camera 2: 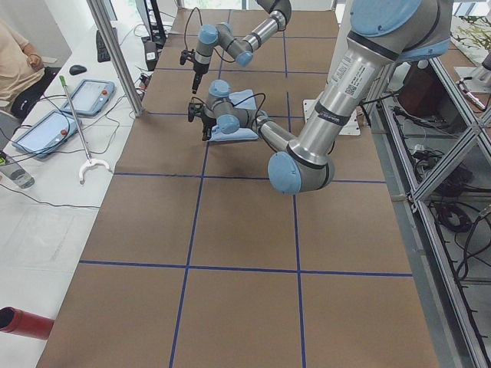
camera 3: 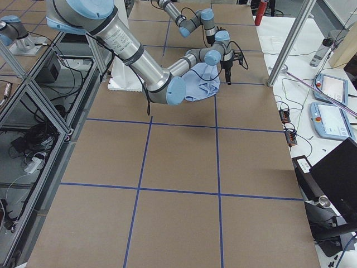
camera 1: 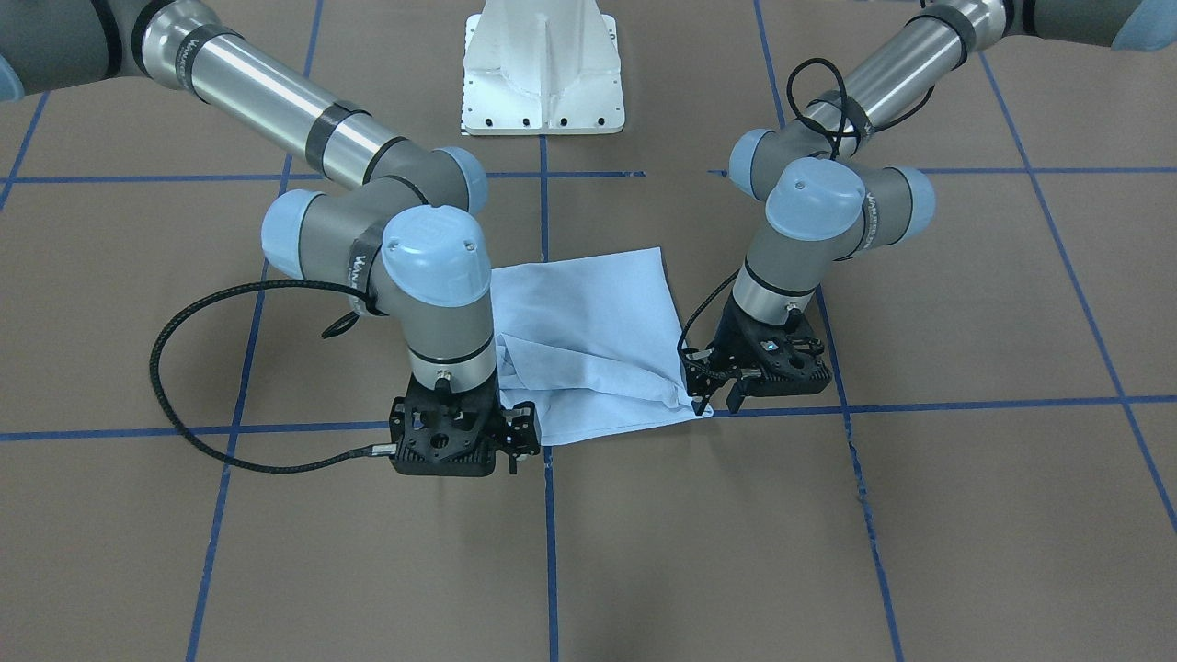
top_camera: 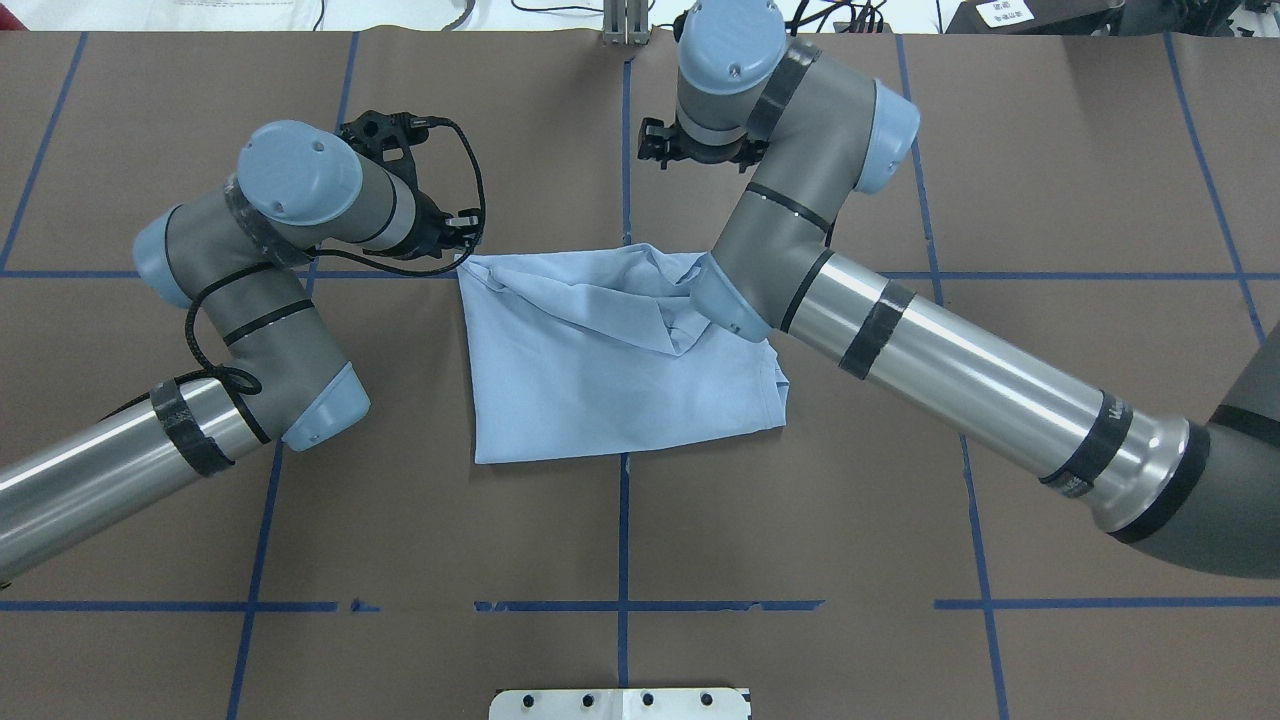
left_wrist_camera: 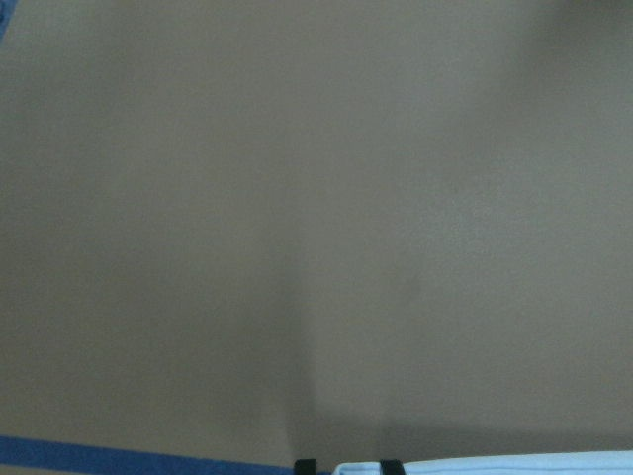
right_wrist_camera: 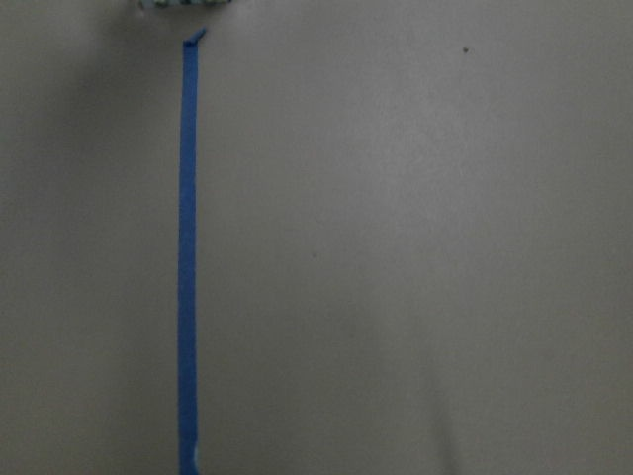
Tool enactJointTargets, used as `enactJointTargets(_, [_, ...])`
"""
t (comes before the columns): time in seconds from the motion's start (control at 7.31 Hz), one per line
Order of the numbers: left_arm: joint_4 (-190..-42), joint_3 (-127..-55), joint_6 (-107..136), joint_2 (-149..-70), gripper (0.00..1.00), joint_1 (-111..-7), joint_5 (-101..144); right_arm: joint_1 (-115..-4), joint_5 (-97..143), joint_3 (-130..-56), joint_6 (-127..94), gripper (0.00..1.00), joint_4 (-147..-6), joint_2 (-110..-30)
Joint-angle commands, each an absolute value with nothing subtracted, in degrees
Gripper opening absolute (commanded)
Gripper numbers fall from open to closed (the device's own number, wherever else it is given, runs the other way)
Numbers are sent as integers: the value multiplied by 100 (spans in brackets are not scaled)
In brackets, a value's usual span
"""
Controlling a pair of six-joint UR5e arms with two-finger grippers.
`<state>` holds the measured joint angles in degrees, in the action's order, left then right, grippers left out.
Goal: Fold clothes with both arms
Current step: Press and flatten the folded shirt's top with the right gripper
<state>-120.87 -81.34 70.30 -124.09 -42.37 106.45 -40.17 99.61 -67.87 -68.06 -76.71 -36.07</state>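
Observation:
The pale blue T-shirt lies folded into a rough square in the middle of the brown table; it also shows in the overhead view. Its collar, label and print are hidden. My left gripper is low at the shirt's far corner and is opening to let go of that corner, with a crease running from it. In the left wrist view the shirt's edge sits by two black fingertips. My right gripper is open and empty, raised above the table beyond the shirt's far edge. It also shows in the front-facing view.
The white pedestal base stands at the robot's side of the table. Blue tape lines cross the brown table. Tablets, cables and a seated person are beyond the table's far edge.

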Motion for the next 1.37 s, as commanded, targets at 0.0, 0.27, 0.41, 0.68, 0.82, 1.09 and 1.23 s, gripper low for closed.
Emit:
enactJointTargets(0.0, [-12173, -8139, 6970, -12384, 100, -4315, 10934, -3291, 9138, -7921, -7373, 100, -8599, -4023])
enactJointTargets(0.27, [-12208, -8147, 6970, -12384, 100, -4315, 10934, -2597, 8206, -8270, -7374, 91, -8789, -4367])
enactJointTargets(0.41, [-12217, -8147, 6970, -12384, 100, -4315, 10934, -2506, 8078, -8297, -7374, 81, -8789, -4386])
enactJointTargets(0.68, [-12208, -8147, 6970, -12384, 100, -4315, 10934, -2426, 7868, -8297, -7374, 67, -8798, -4421])
enactJointTargets(0.82, [-12208, -8147, 6970, -12384, 100, -4315, 10934, -2304, 7753, -8297, -7365, 59, -8789, -4447])
enactJointTargets(1.09, [-12208, -8147, 6970, -12366, 100, -4315, 10934, -2145, 7611, -8279, -7374, 56, -8789, -4456])
enactJointTargets(1.23, [-12208, -8147, 6970, -12366, 100, -4315, 10934, -2136, 7611, -8297, -7374, 49, -8780, -4491])
